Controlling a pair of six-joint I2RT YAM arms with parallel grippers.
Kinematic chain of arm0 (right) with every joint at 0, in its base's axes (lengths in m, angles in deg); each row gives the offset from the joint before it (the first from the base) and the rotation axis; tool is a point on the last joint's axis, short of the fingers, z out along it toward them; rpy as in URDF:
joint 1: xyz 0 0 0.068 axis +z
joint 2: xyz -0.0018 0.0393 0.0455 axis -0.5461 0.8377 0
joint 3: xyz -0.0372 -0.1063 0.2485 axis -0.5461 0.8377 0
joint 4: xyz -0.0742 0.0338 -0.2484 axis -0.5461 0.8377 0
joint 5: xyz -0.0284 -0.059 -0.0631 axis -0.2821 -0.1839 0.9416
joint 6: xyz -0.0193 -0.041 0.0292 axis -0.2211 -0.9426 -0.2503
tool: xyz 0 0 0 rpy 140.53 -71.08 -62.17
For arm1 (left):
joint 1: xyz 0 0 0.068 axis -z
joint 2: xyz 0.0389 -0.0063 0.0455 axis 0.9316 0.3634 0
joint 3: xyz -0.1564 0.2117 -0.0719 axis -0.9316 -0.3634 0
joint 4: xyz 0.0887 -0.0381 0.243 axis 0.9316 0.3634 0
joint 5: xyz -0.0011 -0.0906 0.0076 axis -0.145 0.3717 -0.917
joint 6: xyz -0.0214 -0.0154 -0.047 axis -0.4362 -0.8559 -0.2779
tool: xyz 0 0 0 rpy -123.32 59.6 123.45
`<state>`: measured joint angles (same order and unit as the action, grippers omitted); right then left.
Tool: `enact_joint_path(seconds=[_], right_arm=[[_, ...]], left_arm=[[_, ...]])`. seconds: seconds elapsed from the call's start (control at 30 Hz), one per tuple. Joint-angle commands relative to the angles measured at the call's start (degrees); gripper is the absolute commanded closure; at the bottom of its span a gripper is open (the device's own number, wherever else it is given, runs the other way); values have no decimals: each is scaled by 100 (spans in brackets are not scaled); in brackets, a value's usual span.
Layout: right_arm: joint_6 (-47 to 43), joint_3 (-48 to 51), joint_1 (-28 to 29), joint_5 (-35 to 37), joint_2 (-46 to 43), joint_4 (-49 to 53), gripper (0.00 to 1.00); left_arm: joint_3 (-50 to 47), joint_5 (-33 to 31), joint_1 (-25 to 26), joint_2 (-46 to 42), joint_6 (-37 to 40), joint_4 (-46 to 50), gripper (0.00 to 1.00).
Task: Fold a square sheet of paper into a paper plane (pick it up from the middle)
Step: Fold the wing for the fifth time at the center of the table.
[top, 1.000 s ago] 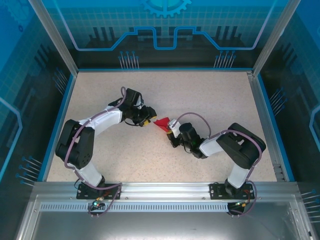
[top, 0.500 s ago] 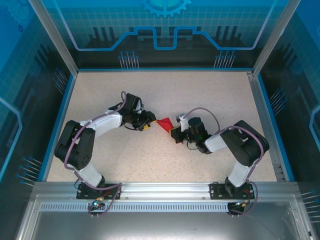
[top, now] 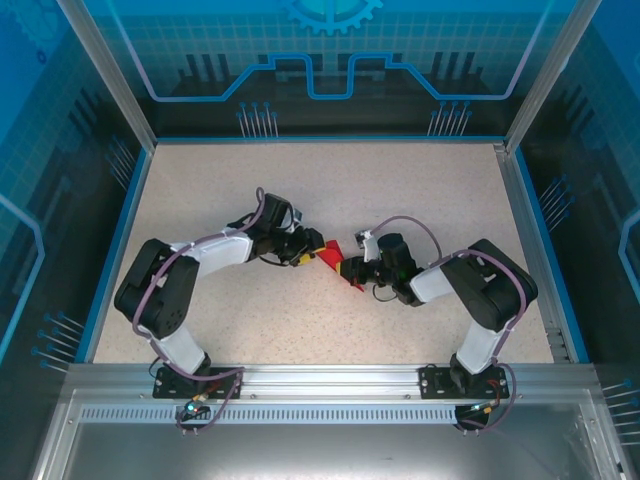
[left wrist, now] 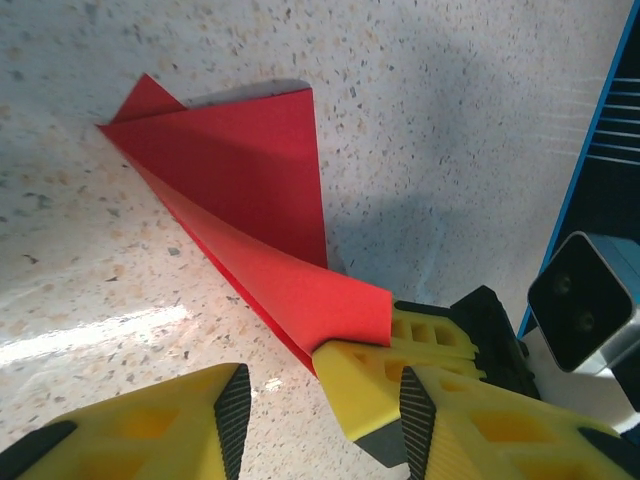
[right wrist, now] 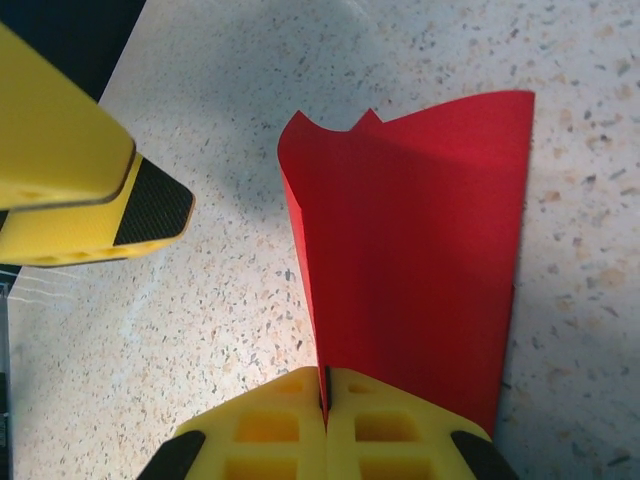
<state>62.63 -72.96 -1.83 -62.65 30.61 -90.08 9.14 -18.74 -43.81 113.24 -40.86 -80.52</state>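
Observation:
The red sheet of paper (top: 331,252) is folded into a narrow pointed wedge and lies low over the middle of the table. In the right wrist view the paper (right wrist: 420,250) stands on edge, and my right gripper (right wrist: 326,392) is shut on its lower fold. The left wrist view shows the paper (left wrist: 250,190) curling up from the table, with the right gripper's yellow fingers (left wrist: 372,385) pinching its near corner. My left gripper (left wrist: 322,400) is open right beside that pinch, holding nothing. From above, the left gripper (top: 310,251) and right gripper (top: 348,268) meet at the paper.
The speckled table (top: 400,190) is bordered by a blue rim (top: 130,230) and glass walls on three sides. The left gripper's fingers (right wrist: 60,140) hang close to the paper's left. Both arms reach inward from the near edge.
My left gripper has moved right, up to the paper. The right gripper has turned, keeping its hold on the paper.

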Motion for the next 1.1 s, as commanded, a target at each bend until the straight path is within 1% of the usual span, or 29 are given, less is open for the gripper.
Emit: enact_joint_path(seconds=[0.0,0.23,0.43,0.7,0.87,1.07], right_arm=[[465,-44,-111,-78,110,137,98],[860,46,-221,-159,203,100,97],[1243,117,-338,-333,456,-195,95],[1649,184,-427,-498,495,-448,94],[1929,255,-505,-561,504,-547,96],[2111,238,-560,-554,523,-301,98]], left_arm=[[-85,259,100,150,-71,-406,54],[-89,319,197,318,-95,-593,55],[-93,325,236,422,-98,-654,56],[-68,391,279,551,-75,-769,58],[-10,423,306,683,-63,-919,63],[99,484,340,897,-36,-1014,72]])
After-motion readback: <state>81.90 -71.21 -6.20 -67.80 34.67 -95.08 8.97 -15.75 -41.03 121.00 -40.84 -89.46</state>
